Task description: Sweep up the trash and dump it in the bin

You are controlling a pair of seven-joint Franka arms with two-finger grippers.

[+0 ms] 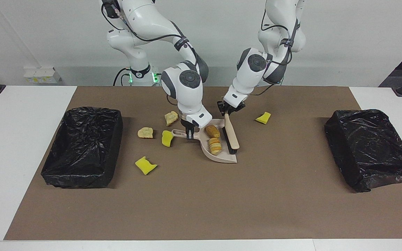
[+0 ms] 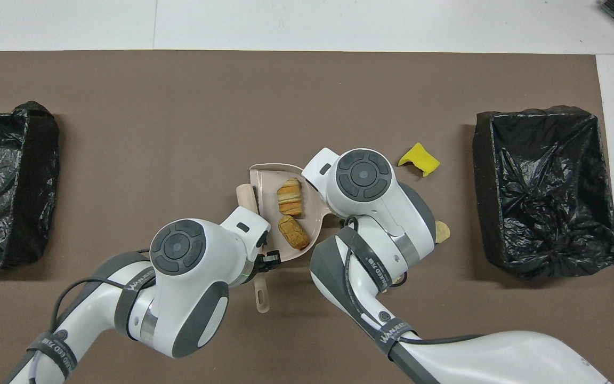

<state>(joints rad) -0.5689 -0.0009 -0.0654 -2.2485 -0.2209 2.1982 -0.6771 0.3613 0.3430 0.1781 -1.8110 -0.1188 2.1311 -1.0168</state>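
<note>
Facing view: the right gripper [image 1: 189,135] pinches the smooth beige dustpan [image 1: 218,153] by its handle; two ridged tan pastry lumps [image 1: 214,138] lie in it. The left gripper [image 1: 227,110] seems clamped on the brush [image 1: 231,135], bristles at the pan. Spongy yellow chunks [image 1: 145,165] dot the brown mat [image 1: 201,209].

Overhead view: crinkled black-lined bins [image 2: 547,192] flank the mat on a white table [image 2: 339,24].
</note>
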